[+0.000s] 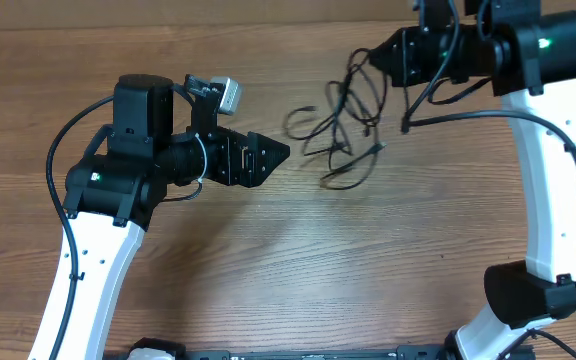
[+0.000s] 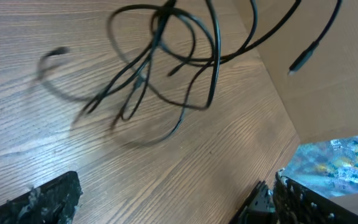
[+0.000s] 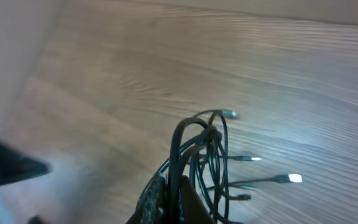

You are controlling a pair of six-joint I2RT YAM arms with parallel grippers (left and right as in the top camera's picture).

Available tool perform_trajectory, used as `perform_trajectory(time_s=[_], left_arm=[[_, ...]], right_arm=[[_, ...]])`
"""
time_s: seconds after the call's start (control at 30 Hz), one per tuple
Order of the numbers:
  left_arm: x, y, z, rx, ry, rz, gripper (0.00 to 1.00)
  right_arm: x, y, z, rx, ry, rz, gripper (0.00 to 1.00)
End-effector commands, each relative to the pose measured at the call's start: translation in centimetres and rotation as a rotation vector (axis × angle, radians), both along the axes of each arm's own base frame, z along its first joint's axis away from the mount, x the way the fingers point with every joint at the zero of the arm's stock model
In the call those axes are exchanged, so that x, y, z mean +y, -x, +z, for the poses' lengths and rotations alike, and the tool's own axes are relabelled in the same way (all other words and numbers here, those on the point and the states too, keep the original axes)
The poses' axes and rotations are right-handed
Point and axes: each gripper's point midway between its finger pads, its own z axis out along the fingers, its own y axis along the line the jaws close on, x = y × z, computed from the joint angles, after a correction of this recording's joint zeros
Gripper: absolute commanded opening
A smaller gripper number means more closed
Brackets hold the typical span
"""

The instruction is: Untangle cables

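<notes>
**Fig.** Cables (image 1: 343,135) held up for separation, near the far edge of the surface (image 1: 268,260), toward its far-right corner.

The right end effector (image 3: 174,190) is closed narrowly on the top of the bundle. The loops hang from it, and the plugs (image 3: 294,178) dangle free below. Holding the bundle from one high point probably lets gravity open the loops, so that single strands show apart from the knot. Whether the lowest loops touch the surface cannot be told, and one loop on the left side of the tangle is blurred.

The left end effector (image 1: 276,153) is spread wide and holds nothing. It sits left of the tangle, near but apart, and points at it. This is judged to be a stance for taking one strand and drawing it toward the left edge.

**Obstructions.** The right arm's own thick wire (image 1: 468,113) runs just beside the hanging loops and must not be mistaken for a cable. The loops cross one another closely at the centre, so a grasp there could catch two strands. An outer loop or a plug end is the safer target.
</notes>
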Motion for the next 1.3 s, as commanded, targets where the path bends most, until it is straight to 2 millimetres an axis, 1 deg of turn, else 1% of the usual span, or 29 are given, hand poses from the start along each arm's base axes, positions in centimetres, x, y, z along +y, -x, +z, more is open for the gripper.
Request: perform_trajectory(time_s=[0.0,0.17,0.3,0.37,0.43,0.5,0.53,0.77,0.8,0.83,0.87,0.9,0.93,1.03,1.07,1.2,1.27], left_arm=[[0.0,-0.2,0.7,0.000,0.020,0.009,0.98],[0.0,-0.2,0.7,0.016,0.027,0.019,0.97],[0.0,-0.2,0.5,0.034,0.031,0.032,0.94],[0.0,-0.2,0.5,0.052,0.039,0.044,0.89],[0.1,-0.2,0.5,0.058,0.040,0.051,0.81],[0.1,-0.2,0.5,0.057,0.040,0.051,0.75],[0.1,-0.3,0.5,0.057,0.037,0.054,0.74],[0.7,-0.8,0.0,0.051,0.004,0.092,0.75],[0.8,-0.9,0.0,0.049,-0.003,0.100,0.66],[0.9,-1.0,-0.1,0.048,-0.010,0.108,0.51],[1.0,-1.1,-0.2,0.047,-0.014,0.112,0.35],[1.0,-1.1,-0.2,0.046,-0.014,0.112,0.13],[1.0,-1.1,-0.2,0.047,-0.013,0.112,0.04],[1.0,-1.1,-0.2,0.047,-0.013,0.111,0.04],[1.0,-1.1,-0.2,0.048,-0.013,0.111,0.04],[1.0,-1.0,-0.2,0.051,-0.015,0.111,0.04],[1.0,-1.0,-0.2,0.052,-0.014,0.111,0.04]], right_arm=[[4.0,1.8,1.6,-0.028,-0.074,0.134,0.04],[7.6,3.3,2.1,-0.056,-0.083,0.225,0.04],[10.1,4.3,2.7,-0.090,-0.097,0.287,0.04],[10.9,4.5,3.0,-0.103,-0.108,0.298,0.04],[11.3,4.5,3.4,-0.094,-0.135,0.284,0.04],[11.9,4.7,3.8,-0.094,-0.156,0.295,0.04],[12.3,5.0,4.0,-0.091,-0.175,0.309,0.04],[15.1,8.0,5.1,-0.055,-0.269,0.439,0.04],[15.4,8.4,5.2,-0.051,-0.277,0.454,0.04],[15.7,8.6,5.2,-0.050,-0.278,0.463,0.04],[15.9,8.9,5.2,-0.049,-0.278,0.472,0.04],[16.2,9.2,5.2,-0.049,-0.278,0.479,0.04],[16.3,9.3,5.3,-0.050,-0.278,0.483,0.04],[16.3,9.0,5.3,-0.063,-0.271,0.474,0.04],[16.1,8.6,5.1,-0.070,-0.256,0.456,0.04],[14.4,6.4,3.7,-0.095,-0.145,0.334,0.04],[13.2,5.3,2.8,-0.104,-0.074,0.262,0.04]])
